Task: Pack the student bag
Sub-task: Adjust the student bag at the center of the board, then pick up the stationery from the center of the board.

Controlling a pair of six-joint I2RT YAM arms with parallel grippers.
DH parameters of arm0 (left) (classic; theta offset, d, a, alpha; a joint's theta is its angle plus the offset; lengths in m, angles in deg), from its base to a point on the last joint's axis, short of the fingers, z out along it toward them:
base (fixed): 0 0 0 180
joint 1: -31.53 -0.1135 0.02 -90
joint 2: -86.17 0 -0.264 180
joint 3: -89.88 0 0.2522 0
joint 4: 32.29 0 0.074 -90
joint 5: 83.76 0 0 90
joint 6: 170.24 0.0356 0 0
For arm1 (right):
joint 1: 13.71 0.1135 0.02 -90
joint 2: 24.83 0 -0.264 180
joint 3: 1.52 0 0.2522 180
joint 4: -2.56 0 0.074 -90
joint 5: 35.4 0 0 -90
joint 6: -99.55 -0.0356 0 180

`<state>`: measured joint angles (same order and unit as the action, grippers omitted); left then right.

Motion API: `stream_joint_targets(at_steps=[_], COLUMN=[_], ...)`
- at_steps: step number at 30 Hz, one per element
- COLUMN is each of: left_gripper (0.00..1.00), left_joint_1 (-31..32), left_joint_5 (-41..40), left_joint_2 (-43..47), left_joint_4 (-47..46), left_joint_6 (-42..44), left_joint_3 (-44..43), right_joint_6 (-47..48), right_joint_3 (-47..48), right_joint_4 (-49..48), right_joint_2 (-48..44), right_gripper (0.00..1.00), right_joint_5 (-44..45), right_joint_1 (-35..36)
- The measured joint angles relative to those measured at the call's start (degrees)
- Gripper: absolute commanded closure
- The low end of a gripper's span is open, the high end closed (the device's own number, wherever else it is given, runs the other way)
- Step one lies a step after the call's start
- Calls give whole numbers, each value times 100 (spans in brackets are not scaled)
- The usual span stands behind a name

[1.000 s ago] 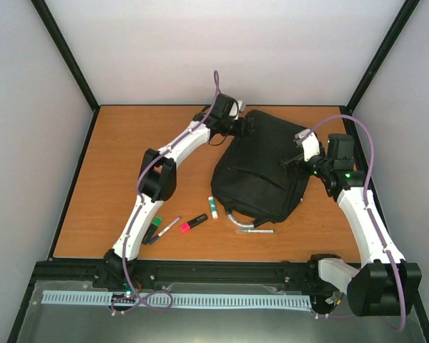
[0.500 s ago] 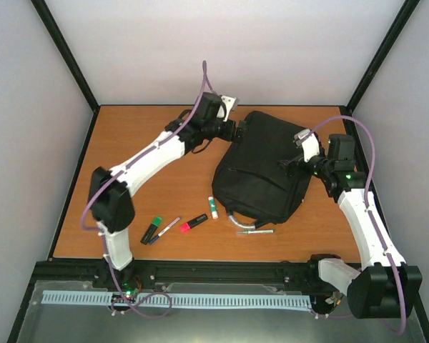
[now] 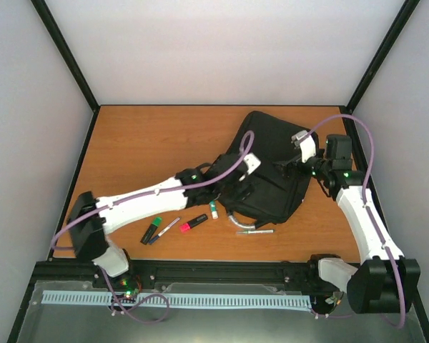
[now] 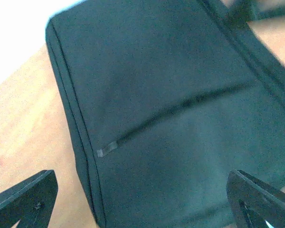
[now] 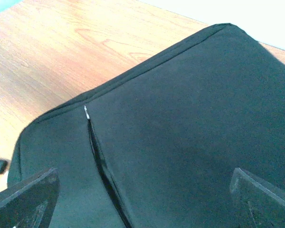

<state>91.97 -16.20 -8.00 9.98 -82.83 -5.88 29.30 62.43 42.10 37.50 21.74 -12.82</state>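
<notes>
I had the student bag [image 3: 268, 143] lying flat on the table [image 3: 136, 143], right of centre and closer to the far edge than the near one. Its grey loop handle [image 3: 236, 221] pointed toward the near edge. From overhead, the left gripper [image 3: 243, 191] hung over the bag's near-left corner and the right gripper [image 3: 282, 168] over its right side, but I could not read either claw from that view.

The wrist cameras settled it. The left fingers [image 4: 26, 199] sat in the bottom corners of their picture, spread wide, with only black fabric between them. The right fingers [image 5: 23, 197] were just as far apart and held nothing.

The left wrist view also showed a zip line crossing the panel, ending in a small grey tab [image 4: 106, 148]. The right wrist view showed a dark zip seam with a silver pull [image 5: 86, 112].

The overhead view showed the loose items toward the near edge:
- a green marker [image 3: 152, 229]
- a thin pen [image 3: 169, 227]
- a red highlighter [image 3: 194, 222]
- a white stick [image 3: 214, 209] beside the bag's near-left corner
- a silver pen [image 3: 256, 231] just beyond the handle
</notes>
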Motion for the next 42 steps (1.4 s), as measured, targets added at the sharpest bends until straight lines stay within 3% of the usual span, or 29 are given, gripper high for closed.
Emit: stream_joint_targets(at_steps=[6,8,10,13,20,24,28,34,42], left_gripper=[0,0,8,25,36,44,48,58,59], left_joint_1=[190,243,254,262,452,754,883,944,944], left_joint_5=[769,1174,1534,1958,1993,1991,1963,1878,1799], left_joint_2=[1945,2275,2315,2269,1523,1084,337,-101,-433], left_joint_4=[-1034,-1405,-1784,-2208,-2017,-1648,-1200,-791,-516], left_joint_6=[299,249,188,-35,-291,-348,-372,-398,-393], left_joint_3=[2371,2599,2682,3012,3305,3158,2697,2522,2354], right_joint_6=[-28,48,164,313,518,551,352,286,337], right_joint_3=[387,387,391,391,501,1054,1276,1073,933], right_joint_4=[284,367,463,577,697,964,940,916,951], right_joint_2=[575,638,734,931,1342,2061,2487,2398,2194], right_gripper=[4,12,15,18,32,41,41,38,37], right_joint_5=[-299,-378,-463,-584,-778,-1014,-1010,-824,-769], right_joint_1=[-2,-2,0,9,153,238,271,273,275])
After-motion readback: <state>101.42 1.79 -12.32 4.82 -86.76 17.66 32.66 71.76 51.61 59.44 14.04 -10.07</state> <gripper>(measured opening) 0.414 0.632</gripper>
